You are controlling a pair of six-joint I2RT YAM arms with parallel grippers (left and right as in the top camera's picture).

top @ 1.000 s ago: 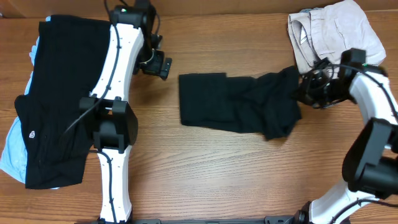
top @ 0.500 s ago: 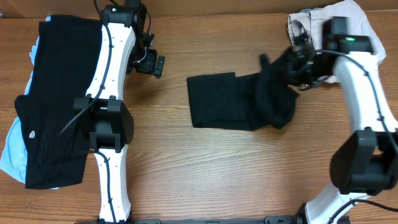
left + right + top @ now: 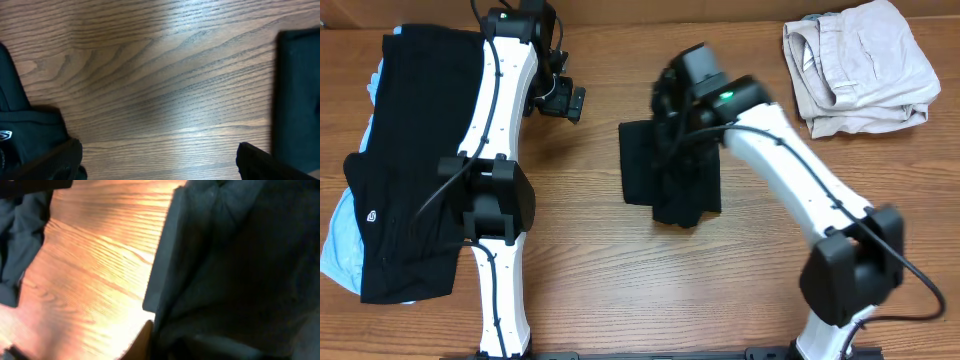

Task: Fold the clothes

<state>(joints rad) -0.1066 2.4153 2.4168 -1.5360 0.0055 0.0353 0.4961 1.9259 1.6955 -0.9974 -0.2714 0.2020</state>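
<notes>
Matt black cloth T-shirt [image 3: 640,165], grained wooden table [image 3: 620,290]

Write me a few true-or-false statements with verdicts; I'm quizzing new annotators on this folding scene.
1. The beige trousers lie at the far right of the table. True.
2. The left end effector grips a black shirt. False: it is open above bare wood, holding nothing.
3. The right arm reaches over the black garment in the middle. True.
4. The pale blue garment lies on top of the left pile. False: it lies under the black clothes.
</notes>
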